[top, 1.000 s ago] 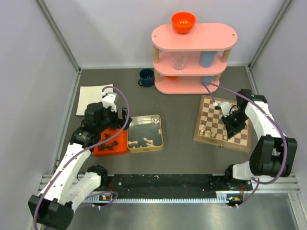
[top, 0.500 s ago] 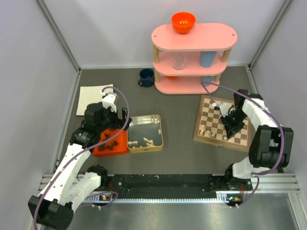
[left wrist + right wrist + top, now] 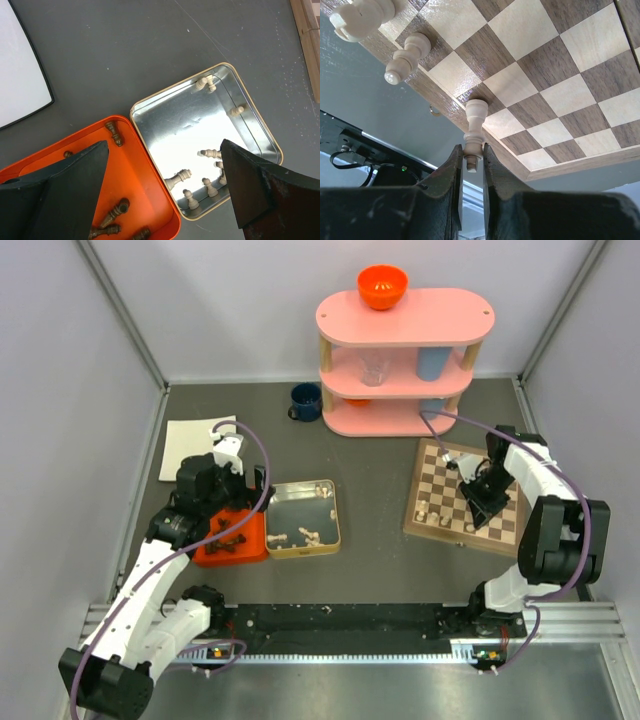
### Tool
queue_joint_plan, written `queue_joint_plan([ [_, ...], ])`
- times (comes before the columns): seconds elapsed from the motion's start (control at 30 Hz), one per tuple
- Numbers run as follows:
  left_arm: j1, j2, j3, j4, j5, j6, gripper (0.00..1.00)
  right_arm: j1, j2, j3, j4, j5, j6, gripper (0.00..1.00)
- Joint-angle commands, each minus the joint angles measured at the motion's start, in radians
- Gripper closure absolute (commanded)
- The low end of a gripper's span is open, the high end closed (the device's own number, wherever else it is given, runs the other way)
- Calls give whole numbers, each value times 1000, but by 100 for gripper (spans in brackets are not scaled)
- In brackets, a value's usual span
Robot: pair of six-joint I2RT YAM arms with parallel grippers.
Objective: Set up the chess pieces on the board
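Fingertips of the right gripper (image 3: 471, 152) pinch the rounded top of a cream piece (image 3: 475, 122), one finger on each side, jaws clenched on it. The piece stands upright with its base on a dark square in the row along the near edge of the board (image 3: 535, 70), just inside the light wood border. Three more cream chessmen (image 3: 405, 57) stand in the same row toward the board's near-left corner, apart from the gripper. The board lies on the right side of the worktop (image 3: 370, 540).

On the left side, the left gripper (image 3: 165, 147) hangs with its jaws spread wide and nothing between them, above the seam where the orange tray (image 3: 142, 172) touches the tin (image 3: 175, 112). Dark pieces (image 3: 116, 207) lie toppled in the tray; loose cream pieces (image 3: 180, 177) lie mostly along the tin's near wall.
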State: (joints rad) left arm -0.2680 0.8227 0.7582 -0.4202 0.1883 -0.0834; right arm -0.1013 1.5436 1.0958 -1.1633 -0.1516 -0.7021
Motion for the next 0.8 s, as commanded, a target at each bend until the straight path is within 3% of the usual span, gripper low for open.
queue_joint_plan([
  [0.0, 4, 0, -5, 24, -9, 7, 1, -5, 16, 35, 28, -6, 7, 86],
  [0.77, 4, -2, -5, 24, -6, 5, 1, -5, 19, 47, 27, -49, 19, 74],
])
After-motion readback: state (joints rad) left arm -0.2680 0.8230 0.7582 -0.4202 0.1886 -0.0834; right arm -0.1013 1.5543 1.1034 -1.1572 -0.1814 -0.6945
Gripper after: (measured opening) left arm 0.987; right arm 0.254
